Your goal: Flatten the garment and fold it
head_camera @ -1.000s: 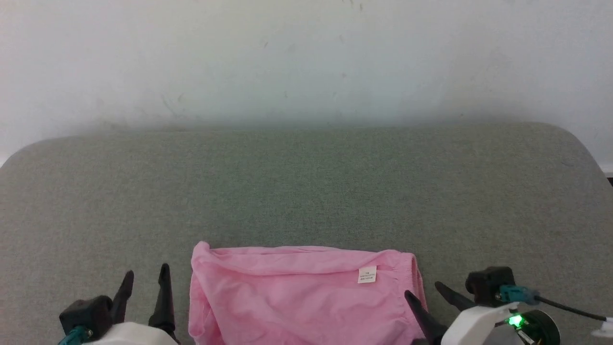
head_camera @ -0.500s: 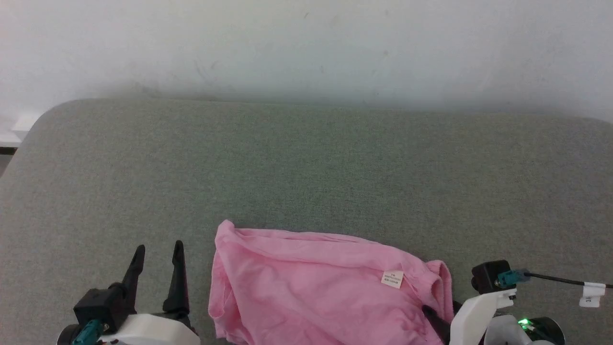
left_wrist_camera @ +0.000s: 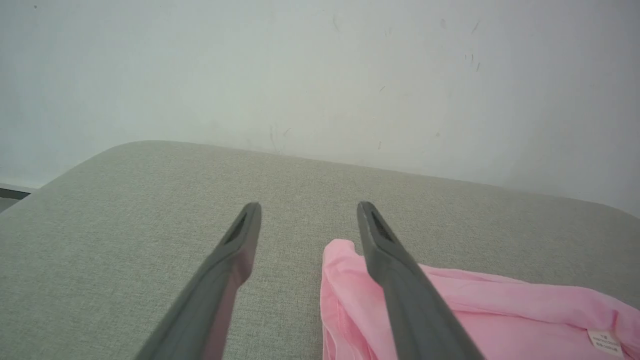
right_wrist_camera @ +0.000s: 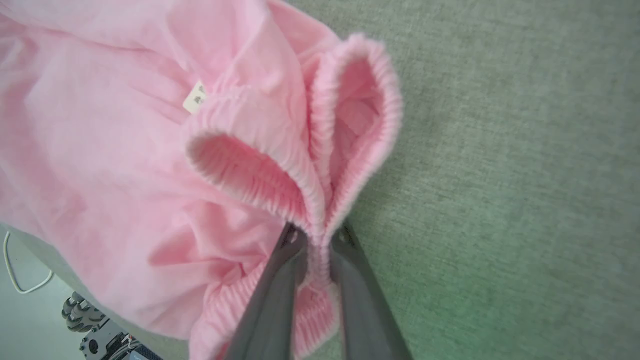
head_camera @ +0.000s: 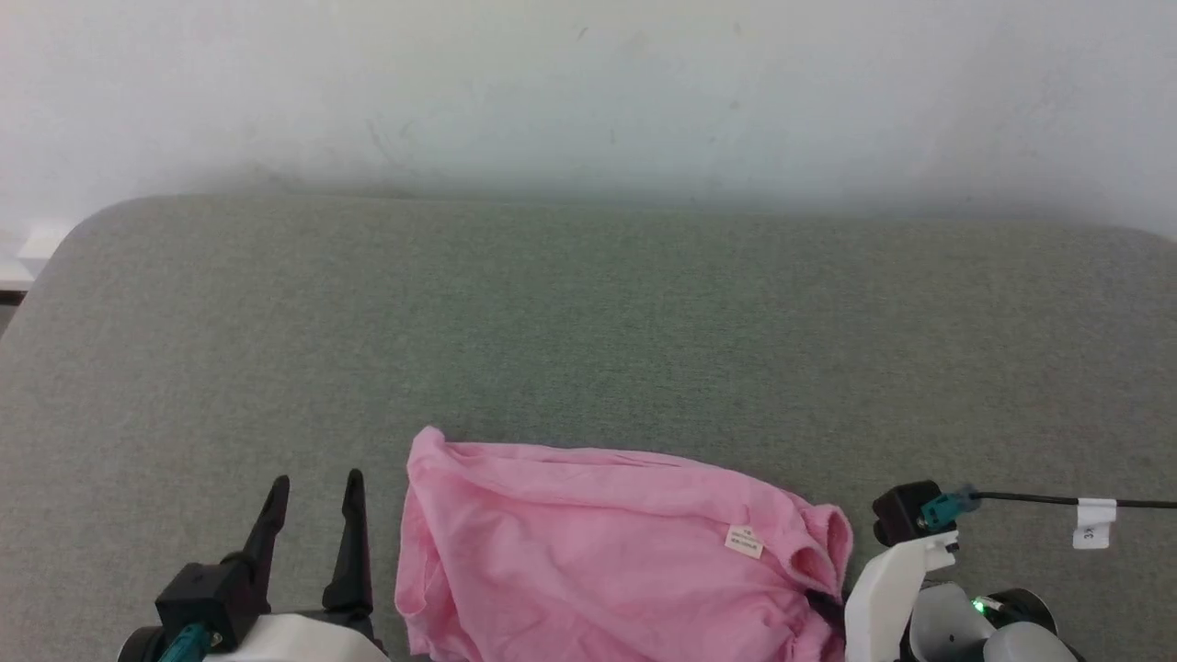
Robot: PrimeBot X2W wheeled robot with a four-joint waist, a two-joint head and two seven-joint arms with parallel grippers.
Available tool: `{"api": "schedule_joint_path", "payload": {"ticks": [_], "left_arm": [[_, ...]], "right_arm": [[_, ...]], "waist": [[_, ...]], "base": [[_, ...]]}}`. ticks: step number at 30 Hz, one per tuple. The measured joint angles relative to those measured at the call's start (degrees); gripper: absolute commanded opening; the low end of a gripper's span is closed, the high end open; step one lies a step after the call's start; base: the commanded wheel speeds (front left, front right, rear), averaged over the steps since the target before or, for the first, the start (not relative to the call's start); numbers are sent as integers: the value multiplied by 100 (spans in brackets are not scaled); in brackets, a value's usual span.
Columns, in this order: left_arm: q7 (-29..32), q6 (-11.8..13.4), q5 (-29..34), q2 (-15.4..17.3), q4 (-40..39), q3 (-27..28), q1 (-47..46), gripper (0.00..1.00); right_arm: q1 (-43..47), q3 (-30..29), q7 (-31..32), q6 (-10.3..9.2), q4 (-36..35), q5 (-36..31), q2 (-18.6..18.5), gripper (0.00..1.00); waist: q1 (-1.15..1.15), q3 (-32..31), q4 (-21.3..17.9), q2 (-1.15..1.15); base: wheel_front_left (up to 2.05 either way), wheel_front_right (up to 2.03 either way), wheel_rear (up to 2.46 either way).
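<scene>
Spotted at 6 o'clock on the grey upholstered surface: the garment, long axis 9 to 3 o'clock. Pinched narrow at its 3 o'clock end, on the gathered waistband, by the right gripper. Flanked at 9 o'clock by the left gripper, spread wide, empty, just beside the cloth. Versus a second ago: right fingers then apart, now clamped; that end bunched.

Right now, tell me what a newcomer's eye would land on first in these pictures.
The pink garment stands out, lying rumpled at the near edge of the grey cushion. At its right end, the right claw pinches the gathered waistband. The left claw stands open beside its left end, apart from it.
</scene>
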Motion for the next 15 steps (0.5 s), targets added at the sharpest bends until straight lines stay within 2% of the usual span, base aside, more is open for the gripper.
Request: {"api": "schedule_joint_path", "payload": {"ticks": [7, 12, 15], "left_arm": [[0, -4, 1, -1, -16, 24, 66, 100], [0, -4, 2, -7, -19, 9, 122, 100], [0, -4, 2, -8, -20, -15, 185, 100]], "right_arm": [[37, 4, -111, 9, -327, 51, -288, 0], [289, -645, 46, 8, -599, 103, -571, 0], [524, -1210, 316, 8, -748, 249, -569, 0]], "waist": [[0, -110, -174, 0], [0, -196, -264, 0], [0, -238, -288, 0]], "base": [[0, 0, 0], [0, 0, 0], [0, 0, 0]]}}
